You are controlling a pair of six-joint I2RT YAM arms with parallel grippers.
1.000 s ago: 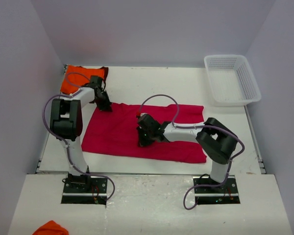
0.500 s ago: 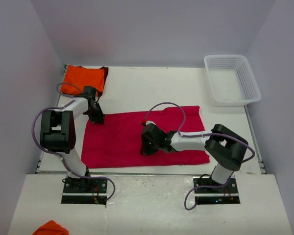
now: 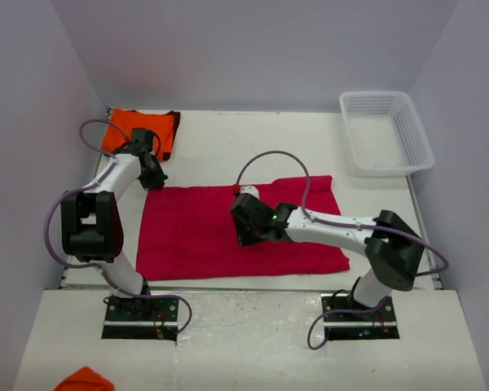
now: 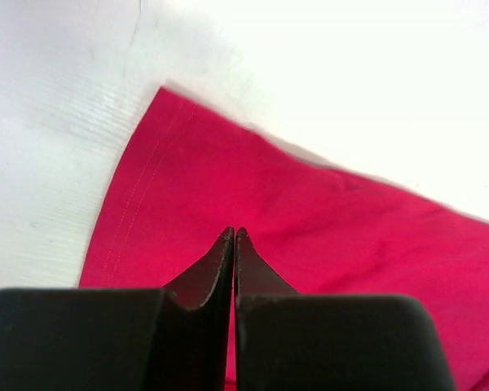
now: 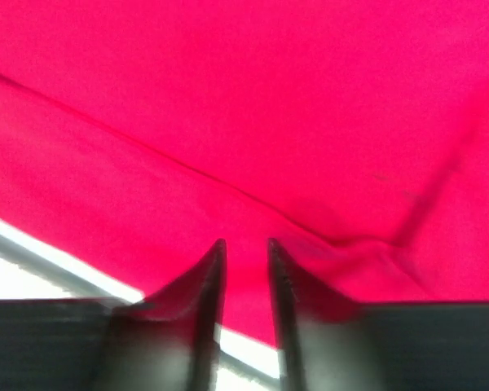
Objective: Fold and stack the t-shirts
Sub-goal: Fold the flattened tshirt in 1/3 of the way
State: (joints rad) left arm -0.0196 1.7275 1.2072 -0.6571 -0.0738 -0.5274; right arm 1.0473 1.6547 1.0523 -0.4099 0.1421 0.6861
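- Pink shirt [image 3: 187, 236] lies spread flat on the surface [image 3: 228, 147].
- Orange shirt [image 3: 130, 130] sits at the far-left corner.
- Left fingers [image 4: 216, 273] pressed together, empty, over the pink shirt's far-left corner.
- Right fingers [image 5: 204, 281] slightly apart over its middle.

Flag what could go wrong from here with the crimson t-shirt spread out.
The right gripper sits low over the crimson t-shirt, jaws slightly apart beside a crease: lifting away could snag and bunch the cloth. The left gripper, shut, is by the shirt's far-left corner, near the orange t-shirt: a sweep might drag either.
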